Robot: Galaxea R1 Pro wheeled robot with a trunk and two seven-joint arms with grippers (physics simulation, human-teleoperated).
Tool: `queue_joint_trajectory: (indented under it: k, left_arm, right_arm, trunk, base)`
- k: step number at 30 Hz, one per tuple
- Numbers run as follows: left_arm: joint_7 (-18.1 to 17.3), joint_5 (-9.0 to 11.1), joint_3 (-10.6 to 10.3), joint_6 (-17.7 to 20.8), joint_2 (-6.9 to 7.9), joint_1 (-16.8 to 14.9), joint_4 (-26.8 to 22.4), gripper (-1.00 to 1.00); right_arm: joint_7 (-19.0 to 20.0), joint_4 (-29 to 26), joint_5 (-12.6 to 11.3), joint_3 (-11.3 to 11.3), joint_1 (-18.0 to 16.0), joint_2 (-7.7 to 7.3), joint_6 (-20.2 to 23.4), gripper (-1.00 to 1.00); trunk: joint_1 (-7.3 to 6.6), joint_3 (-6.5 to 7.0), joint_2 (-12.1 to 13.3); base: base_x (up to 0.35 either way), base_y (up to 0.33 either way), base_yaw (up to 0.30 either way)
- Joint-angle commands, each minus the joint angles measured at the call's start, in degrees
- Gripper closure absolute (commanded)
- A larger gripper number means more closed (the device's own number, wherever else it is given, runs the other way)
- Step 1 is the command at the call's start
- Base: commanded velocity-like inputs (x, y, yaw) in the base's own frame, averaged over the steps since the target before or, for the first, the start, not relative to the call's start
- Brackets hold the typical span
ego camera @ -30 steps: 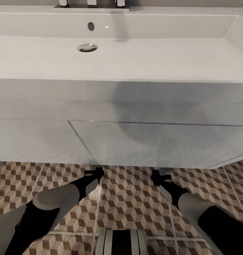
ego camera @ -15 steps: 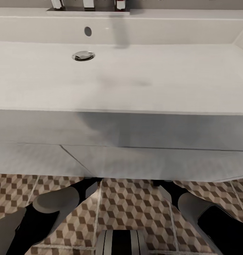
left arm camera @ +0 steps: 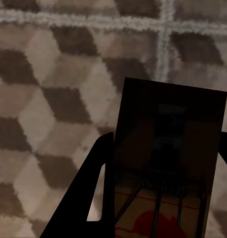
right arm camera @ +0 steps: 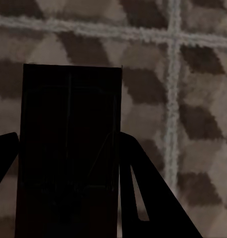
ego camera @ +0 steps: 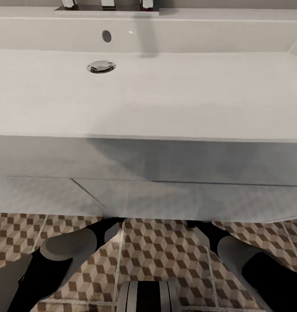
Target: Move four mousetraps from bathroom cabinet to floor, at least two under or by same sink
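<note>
- Two mousetraps, one clamped in each end effector: left end effector (left arm camera: 163, 198) on left mousetrap (left arm camera: 168, 163), right end effector (right arm camera: 69, 198) on right mousetrap (right arm camera: 69, 148).
- Both hang over the bathroom floor (ego camera: 157, 255), at the sink (ego camera: 166, 95) vanity's front edge.
- Likely light, stiff; grip long edges.

No legible text — none anywhere.
</note>
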Motion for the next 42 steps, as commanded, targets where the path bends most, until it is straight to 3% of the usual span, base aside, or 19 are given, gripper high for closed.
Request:
queue_joint_trajectory:
  k: [1,31,42]
  left_arm:
    - [0.4,0.62,0.0,-0.05,0.05,-1.43,-0.16,1.0]
    - [0.34,0.58,-0.1,-0.05,0.05,-1.43,-0.2,1.0]
    - [0.31,0.58,-0.16,-0.05,0.05,-1.43,-0.2,1.0]
  right_arm:
    - [-0.22,-0.08,-0.7,0.5,-0.01,-0.02,-0.09,1.0]
    - [-0.22,-0.08,-0.7,0.51,-0.01,-0.14,-0.09,1.0]
    - [-0.22,-0.04,-0.7,0.51,-0.01,-0.23,-0.1,1.0]
  trunk:
    - [-0.01,-0.11,-0.01]
    - [-0.01,-2.8,-0.01]
    - [-0.01,-2.97,-0.01]
  base:
    - [0.0,0.0,0.0]
    - [0.0,0.0,0.0]
    - [0.0,0.0,0.0]
